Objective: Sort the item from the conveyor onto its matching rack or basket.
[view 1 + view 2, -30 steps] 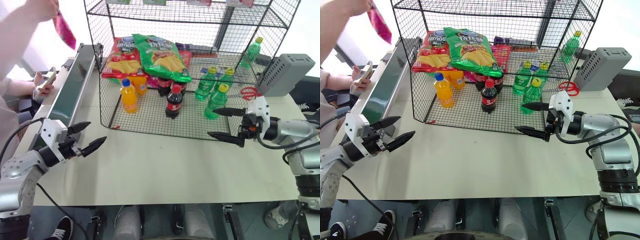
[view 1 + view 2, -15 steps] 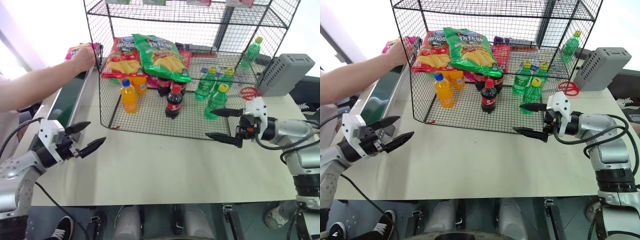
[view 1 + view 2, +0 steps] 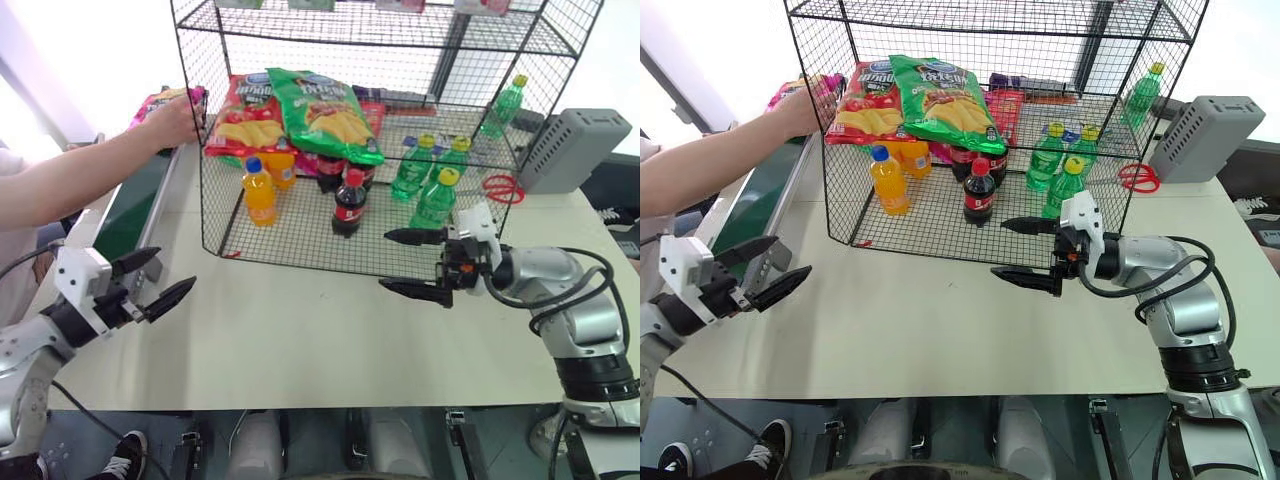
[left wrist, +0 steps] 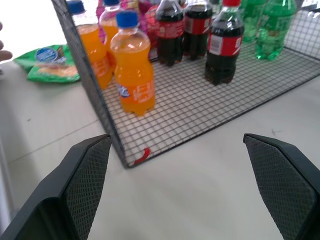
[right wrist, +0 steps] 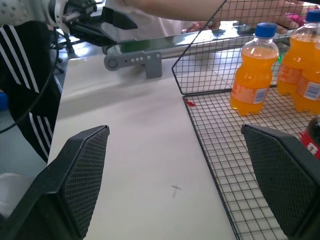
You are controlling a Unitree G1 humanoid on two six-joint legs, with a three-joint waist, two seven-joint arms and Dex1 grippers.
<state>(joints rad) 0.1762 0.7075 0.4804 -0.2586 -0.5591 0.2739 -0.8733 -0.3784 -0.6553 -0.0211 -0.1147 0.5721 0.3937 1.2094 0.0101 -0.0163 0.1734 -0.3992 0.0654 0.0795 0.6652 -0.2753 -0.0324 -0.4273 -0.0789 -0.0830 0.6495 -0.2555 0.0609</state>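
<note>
A person's hand [image 3: 178, 118] has just set the pink chip bag [image 3: 160, 99] on the conveyor's [image 3: 130, 205] far end; left gripper [image 3: 148, 280] and right gripper [image 3: 402, 262], both spread and empty, can pick once it arrives.
</note>
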